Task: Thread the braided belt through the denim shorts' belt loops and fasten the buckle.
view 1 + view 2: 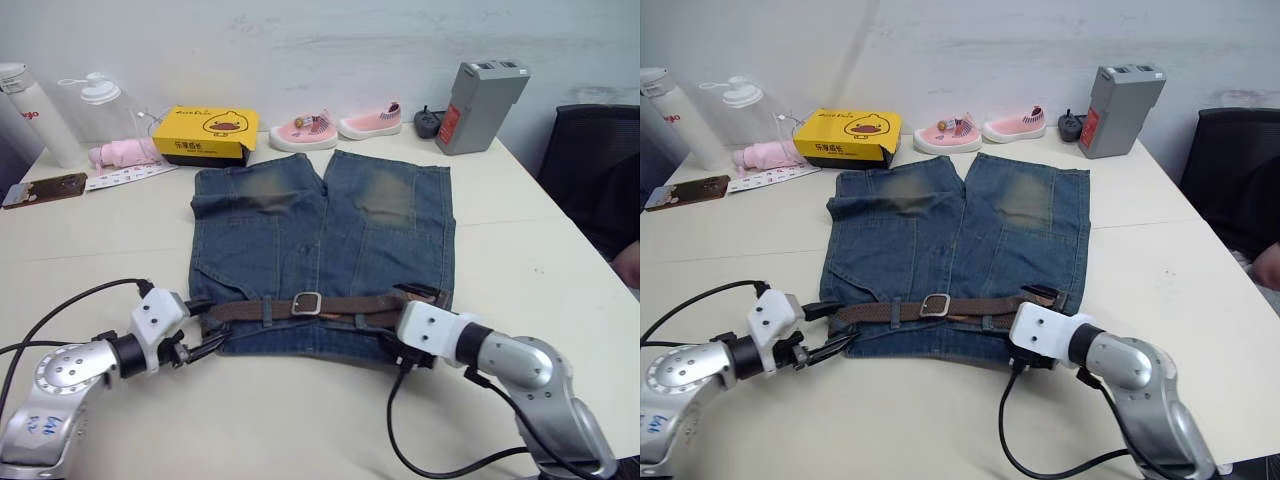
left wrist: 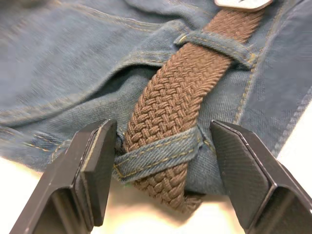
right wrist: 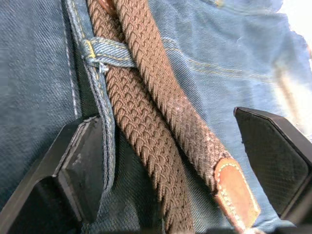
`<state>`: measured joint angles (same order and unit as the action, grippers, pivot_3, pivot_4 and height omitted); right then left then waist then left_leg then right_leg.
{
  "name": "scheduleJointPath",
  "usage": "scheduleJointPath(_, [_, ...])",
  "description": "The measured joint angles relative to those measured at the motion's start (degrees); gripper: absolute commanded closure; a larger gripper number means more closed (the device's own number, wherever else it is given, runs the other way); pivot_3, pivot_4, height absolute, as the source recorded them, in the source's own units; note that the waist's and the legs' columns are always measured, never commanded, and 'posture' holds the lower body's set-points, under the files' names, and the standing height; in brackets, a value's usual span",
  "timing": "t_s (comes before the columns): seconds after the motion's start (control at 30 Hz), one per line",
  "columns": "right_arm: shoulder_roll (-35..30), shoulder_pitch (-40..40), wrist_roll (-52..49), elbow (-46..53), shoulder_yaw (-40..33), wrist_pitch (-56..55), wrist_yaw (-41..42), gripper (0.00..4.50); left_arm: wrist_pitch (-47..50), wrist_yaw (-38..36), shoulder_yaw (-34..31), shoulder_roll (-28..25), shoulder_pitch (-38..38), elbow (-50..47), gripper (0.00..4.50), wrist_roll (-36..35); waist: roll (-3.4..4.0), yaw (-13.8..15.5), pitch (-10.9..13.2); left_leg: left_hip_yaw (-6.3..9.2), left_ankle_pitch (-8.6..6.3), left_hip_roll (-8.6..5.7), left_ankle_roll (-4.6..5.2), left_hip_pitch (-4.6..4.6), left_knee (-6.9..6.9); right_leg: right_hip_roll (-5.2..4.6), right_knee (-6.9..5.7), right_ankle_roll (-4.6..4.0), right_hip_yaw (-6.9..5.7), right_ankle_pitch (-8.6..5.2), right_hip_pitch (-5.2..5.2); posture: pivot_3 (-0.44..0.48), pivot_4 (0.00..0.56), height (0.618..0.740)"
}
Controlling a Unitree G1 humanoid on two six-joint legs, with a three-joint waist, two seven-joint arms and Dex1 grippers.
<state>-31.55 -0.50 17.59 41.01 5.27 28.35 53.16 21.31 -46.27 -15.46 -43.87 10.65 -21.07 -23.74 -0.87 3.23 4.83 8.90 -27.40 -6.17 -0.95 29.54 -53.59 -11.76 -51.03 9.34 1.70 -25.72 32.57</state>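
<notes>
**A:** Where is the belt?

**B:** The dark-brown braided belt [image 1: 330, 306] lies across the waistband of the faded blue denim shorts [image 1: 320, 250], along their near edge. The shorts lie flat on the white table [image 1: 520, 260], waistband near, legs pointing far. The small silver rectangular buckle [image 1: 306, 303] sits about mid-waistband.

**A:** Is it through the loops?

**B:** In the left wrist view the strap passes under two narrow blue denim belt loops [image 2: 161, 153]. In the right wrist view two runs of strap lie side by side; one goes under a loop, and the other ends in a tan leather tip [image 3: 236, 192].

**A:** And the grippers?

**B:** The left gripper [image 2: 161, 185] is at the left end of the waistband, its black fingers [image 2: 95, 170] spread wide on either side of the strap and loop, gripping nothing. The right gripper [image 3: 170, 165] is at the right end, fingers also wide apart, with the strap and leather tip between them, unheld.

**A:** What else is on the table?

**B:** Along the far edge: a yellow cardboard box with a duck face [image 1: 205, 133], a pair of small pink shoes [image 1: 335, 127] and a grey upright box-shaped device [image 1: 480, 105]. At the far left stand a white bottle [image 1: 35, 115] and a clear bottle [image 1: 100, 110], with a pink item [image 1: 125, 153] beside them. A black chair [image 1: 595, 170] stands at the right.
</notes>
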Motion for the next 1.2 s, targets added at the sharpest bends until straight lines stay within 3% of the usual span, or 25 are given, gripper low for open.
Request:
scheduleJointPath(0.23, [-4.44,3.46,-15.93,0.5,-7.87,8.03,5.9,0.1,10.67,-8.75,-6.31,-6.78,-0.51,-0.67,1.16,-12.05,0.1,-0.16,0.61,0.02,0.04,0.0,0.03,0.4,0.02,-0.42,0.17,-0.08,-0.09,0.12,0.0,0.0,0.15,0.624])
scheduleJointPath(0.4, [-6.06,6.16,-26.32,0.49,-13.05,14.85,7.79,0.1,15.3,-10.78,-8.62,-7.24,-1.01,-0.94,1.16,-17.62,0.06,-0.12,0.7,0.12,0.08,0.02,0.01,0.51,0.12,-0.51,0.38,-0.11,-0.19,0.16,0.02,0.0,0.15,0.624])
scheduleJointPath(0.53, [-7.05,8.73,-31.73,0.44,-17.32,18.1,7.87,0.1,17.84,-10.45,-11.81,-7.24,-1.83,-1.54,1.16,-21.67,0.08,-0.04,0.75,0.14,0.13,-0.01,0.05,0.56,0.15,-0.54,0.56,-0.14,-0.23,0.26,0.0,0.0,0.15,0.624])
scheduleJointPath(0.7, [-7.09,15.1,-35.5,-4.94,-22.12,21.65,1.38,0.1,20.96,-5.31,-20.46,-7.16,-4.07,-3.59,1.16,-26.68,0.03,0.01,0.75,0.1,0.31,-0.02,0.06,0.55,0.32,-0.58,0.87,-0.15,-0.21,0.46,-0.02,0.0,0.15,0.624])
scheduleJointPath(1.2, [-9.81,15.22,-37.84,-7.84,-20.16,19.64,-5.26,0.1,21.52,0.99,-17.52,-5.81,-8.19,-6.5,1.16,-27.72,0.15,-0.01,0.83,0.04,0.57,-0.08,0.04,0.54,0.37,-0.6,1.2,0.27,-0.13,0.86,0.02,0.0,0.15,0.624])
